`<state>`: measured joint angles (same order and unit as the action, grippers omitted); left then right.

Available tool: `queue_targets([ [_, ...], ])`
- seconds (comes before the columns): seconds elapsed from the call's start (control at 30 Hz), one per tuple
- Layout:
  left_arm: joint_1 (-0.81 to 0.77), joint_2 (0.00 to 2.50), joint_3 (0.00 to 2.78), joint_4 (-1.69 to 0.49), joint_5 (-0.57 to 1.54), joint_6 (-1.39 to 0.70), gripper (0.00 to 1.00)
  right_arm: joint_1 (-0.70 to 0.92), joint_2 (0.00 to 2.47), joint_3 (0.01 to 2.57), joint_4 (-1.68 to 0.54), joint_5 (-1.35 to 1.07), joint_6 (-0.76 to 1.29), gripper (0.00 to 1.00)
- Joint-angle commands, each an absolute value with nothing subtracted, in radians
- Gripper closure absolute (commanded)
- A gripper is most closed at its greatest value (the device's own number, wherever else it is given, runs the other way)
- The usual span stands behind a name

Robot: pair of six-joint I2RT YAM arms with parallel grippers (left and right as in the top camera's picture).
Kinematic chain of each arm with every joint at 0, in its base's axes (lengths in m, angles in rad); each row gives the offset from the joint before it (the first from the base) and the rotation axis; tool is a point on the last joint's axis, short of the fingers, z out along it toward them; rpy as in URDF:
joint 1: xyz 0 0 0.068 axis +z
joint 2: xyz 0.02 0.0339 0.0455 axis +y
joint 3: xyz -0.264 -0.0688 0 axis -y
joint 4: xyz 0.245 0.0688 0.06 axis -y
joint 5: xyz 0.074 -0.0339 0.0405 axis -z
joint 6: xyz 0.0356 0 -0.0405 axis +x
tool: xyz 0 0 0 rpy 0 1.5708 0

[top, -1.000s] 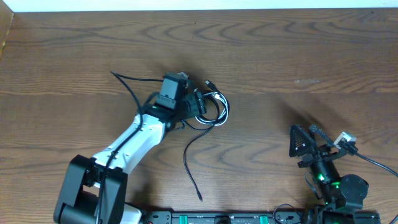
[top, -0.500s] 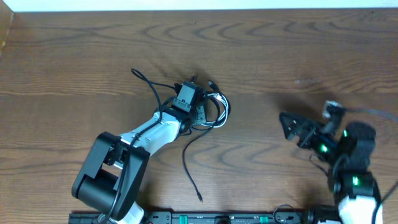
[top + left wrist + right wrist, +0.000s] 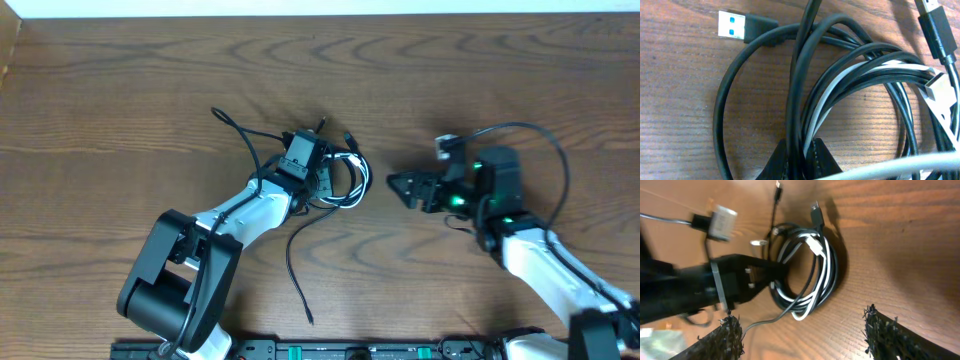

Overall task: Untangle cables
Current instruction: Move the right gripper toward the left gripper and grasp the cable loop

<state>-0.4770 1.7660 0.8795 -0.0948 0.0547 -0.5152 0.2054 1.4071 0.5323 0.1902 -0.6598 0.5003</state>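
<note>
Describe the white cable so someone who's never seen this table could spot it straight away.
Start at the middle of the wooden table, where the left gripper pinches a coil of cables. Inside that coil, one white cable loops among the other strands. It is the only white cord there; the rest are black.

The table [image 3: 520, 90] lies bare along its far edge and both far corners. At its middle sits the cable coil [image 3: 352, 182], with the left gripper [image 3: 322, 183] clamped on its left side and the left arm [image 3: 245, 210] barring the near-left approach. A loose black cable tail [image 3: 291, 265] trails toward the near edge. A bare strip separates the coil from the wide-spread right gripper [image 3: 398, 186].
</note>
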Motion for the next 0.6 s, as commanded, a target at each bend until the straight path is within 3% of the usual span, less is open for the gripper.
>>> queue_targets([
  [0.0,-0.476,1.786,0.887,-0.095,0.123,-0.39,0.92,0.275,1.46,0.545,0.245,-0.488,0.507,0.22],
  [0.13,-0.476,1.769,0.887,-0.095,0.249,-0.296,0.93,0.302,1.493,0.545,0.284,-0.403,0.495,0.19],
  [0.37,-0.476,1.73,0.887,-0.096,0.333,-0.261,0.93,0.312,1.554,0.544,0.295,-0.397,0.492,0.32],
  [0.57,-0.476,1.696,0.887,-0.095,0.393,-0.242,0.93,0.347,1.573,0.544,0.299,-0.395,0.492,0.3],
])
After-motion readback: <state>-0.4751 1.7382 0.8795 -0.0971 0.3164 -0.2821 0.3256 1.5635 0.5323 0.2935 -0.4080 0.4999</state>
